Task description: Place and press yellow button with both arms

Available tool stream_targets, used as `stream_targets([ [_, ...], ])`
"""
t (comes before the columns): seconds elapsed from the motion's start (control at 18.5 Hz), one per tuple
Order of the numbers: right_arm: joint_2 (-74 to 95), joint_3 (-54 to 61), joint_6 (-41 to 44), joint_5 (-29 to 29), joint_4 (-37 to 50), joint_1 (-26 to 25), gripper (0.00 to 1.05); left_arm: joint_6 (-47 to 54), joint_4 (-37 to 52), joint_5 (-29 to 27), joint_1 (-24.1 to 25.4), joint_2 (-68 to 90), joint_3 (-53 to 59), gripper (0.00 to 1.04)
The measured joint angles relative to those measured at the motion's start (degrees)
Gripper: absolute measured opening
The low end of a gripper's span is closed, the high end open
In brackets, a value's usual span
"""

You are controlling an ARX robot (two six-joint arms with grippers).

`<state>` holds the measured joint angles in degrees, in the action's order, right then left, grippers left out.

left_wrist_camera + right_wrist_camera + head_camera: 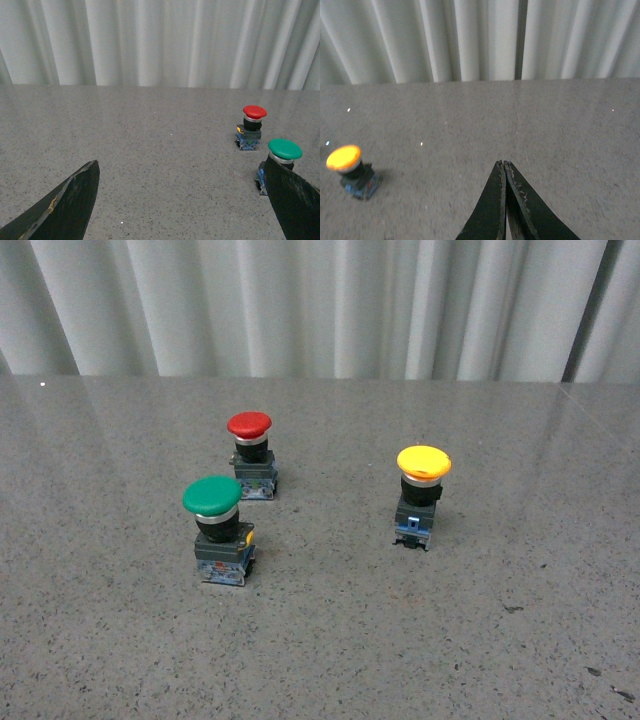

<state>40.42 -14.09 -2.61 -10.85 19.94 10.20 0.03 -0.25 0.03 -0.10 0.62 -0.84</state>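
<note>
The yellow button (423,496) stands upright on the grey table, right of centre in the front view, with a yellow mushroom cap over a black body and blue base. It also shows in the right wrist view (351,170), off to one side of my right gripper (503,163), which is shut and empty, well apart from it. My left gripper (182,172) is open and empty over bare table; the yellow button is out of its view. Neither arm shows in the front view.
A green-capped button (219,528) and a red-capped button (251,453) stand left of the yellow one. In the left wrist view the green button (282,156) sits just behind one finger (295,200), the red one (251,126) beyond. A pleated white curtain (320,300) backs the table.
</note>
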Motion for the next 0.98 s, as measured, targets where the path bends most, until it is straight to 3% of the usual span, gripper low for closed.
stream_targets([
  [0.11,-14.19,4.04,1.2,9.09,-7.26,-9.88,0.02,0.0,0.02,-0.07,0.0,0.0,-0.02,0.98],
  [0.16,-17.0,4.57,1.25,9.42,-7.06,-10.75,0.02,0.0,0.0,-0.07,0.0,0.0,-0.02,0.98],
  [0.92,-29.83,11.93,2.14,10.86,-11.52,-10.21,0.02,0.0,0.0,-0.04,0.0,0.0,-0.02,0.98],
  [0.98,-34.36,12.81,2.19,10.88,-16.79,-10.21,0.02,0.0,0.02,-0.02,0.0,0.0,-0.02,0.98],
])
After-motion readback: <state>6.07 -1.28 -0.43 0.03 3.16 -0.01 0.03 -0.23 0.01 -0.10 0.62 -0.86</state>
